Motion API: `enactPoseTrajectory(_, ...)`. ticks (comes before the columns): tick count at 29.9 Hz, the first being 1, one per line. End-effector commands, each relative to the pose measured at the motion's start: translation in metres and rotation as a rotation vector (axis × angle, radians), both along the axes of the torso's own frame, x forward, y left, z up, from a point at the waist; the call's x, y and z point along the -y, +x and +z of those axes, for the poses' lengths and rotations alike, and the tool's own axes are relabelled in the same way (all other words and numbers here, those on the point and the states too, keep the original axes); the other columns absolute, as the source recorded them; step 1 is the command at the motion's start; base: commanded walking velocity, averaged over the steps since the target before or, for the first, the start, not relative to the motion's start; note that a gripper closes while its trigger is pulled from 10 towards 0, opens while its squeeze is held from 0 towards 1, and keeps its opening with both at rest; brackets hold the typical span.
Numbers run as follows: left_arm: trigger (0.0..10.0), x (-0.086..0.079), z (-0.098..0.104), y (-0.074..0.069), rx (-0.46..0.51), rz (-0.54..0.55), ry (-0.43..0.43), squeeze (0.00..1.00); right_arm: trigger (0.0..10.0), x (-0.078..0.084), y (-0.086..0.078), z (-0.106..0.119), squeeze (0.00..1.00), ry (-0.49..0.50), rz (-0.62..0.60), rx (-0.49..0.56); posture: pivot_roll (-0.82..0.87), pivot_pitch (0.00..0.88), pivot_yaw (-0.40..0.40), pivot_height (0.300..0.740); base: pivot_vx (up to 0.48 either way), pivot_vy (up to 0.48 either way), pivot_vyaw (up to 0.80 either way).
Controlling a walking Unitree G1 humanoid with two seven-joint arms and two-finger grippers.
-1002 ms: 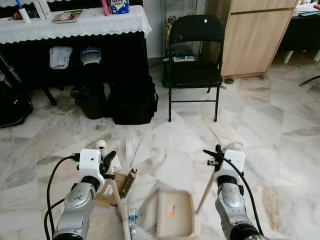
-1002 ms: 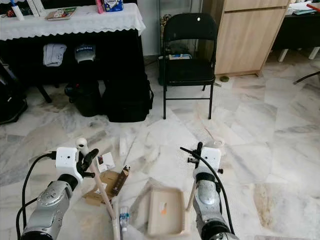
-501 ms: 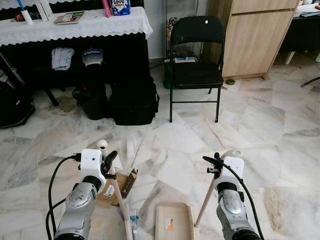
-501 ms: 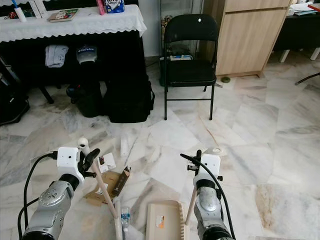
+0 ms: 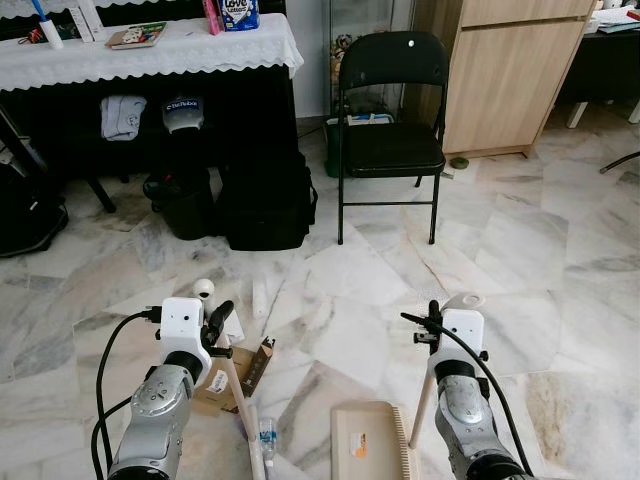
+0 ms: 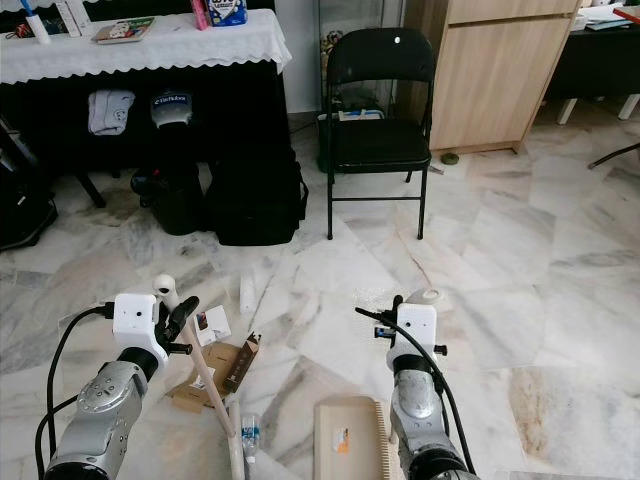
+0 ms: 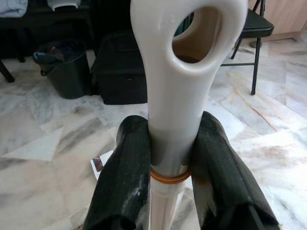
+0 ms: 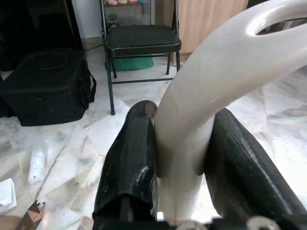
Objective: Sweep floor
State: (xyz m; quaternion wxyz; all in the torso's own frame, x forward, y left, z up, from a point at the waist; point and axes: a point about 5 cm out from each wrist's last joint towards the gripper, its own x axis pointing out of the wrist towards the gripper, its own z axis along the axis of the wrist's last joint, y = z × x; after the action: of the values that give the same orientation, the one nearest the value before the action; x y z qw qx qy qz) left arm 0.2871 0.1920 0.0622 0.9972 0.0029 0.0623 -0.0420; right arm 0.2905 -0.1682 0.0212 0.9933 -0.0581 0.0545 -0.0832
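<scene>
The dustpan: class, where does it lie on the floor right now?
In the left eye view the dustpan lies low on the marble floor, just left of the right arm's tool, with the small bottle to its left.

You're looking at a room in a home: polished white-grey marble floor tiles [image 5: 560, 250], a black folding metal chair [image 5: 390, 130] against the wall, a light wooden cabinet [image 5: 505, 70] beside it, and a table under a white lace-edged cloth [image 5: 150, 50] with black bags [image 5: 265, 200] stowed beneath, boxes on top.
</scene>
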Motion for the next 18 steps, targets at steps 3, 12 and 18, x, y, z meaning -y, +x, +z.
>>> enactPoseTrajectory(3, 10.0, -0.002, 0.011, 0.001, 0.067, 0.016, -0.015, 0.00, 10.0, -0.006, 0.005, 0.006, 0.00, -0.006, 0.019, 0.023, 0.12, 0.020, 0.055, 0.740, 0.000, 0.000, 0.00)
enactPoseTrajectory(12, 10.0, 0.001, 0.009, 0.001, 0.035, -0.047, -0.022, 0.00, 10.0, -0.005, 0.000, -0.001, 0.00, -0.014, 0.020, -0.009, 0.12, 0.021, 0.058, 0.740, 0.000, 0.000, 0.00)
enactPoseTrajectory(18, 10.0, 0.004, 0.007, 0.000, 0.011, -0.091, -0.037, 0.00, 10.0, -0.005, -0.002, -0.005, 0.00, -0.015, 0.020, -0.029, 0.12, 0.021, 0.059, 0.740, 0.000, 0.000, 0.00)
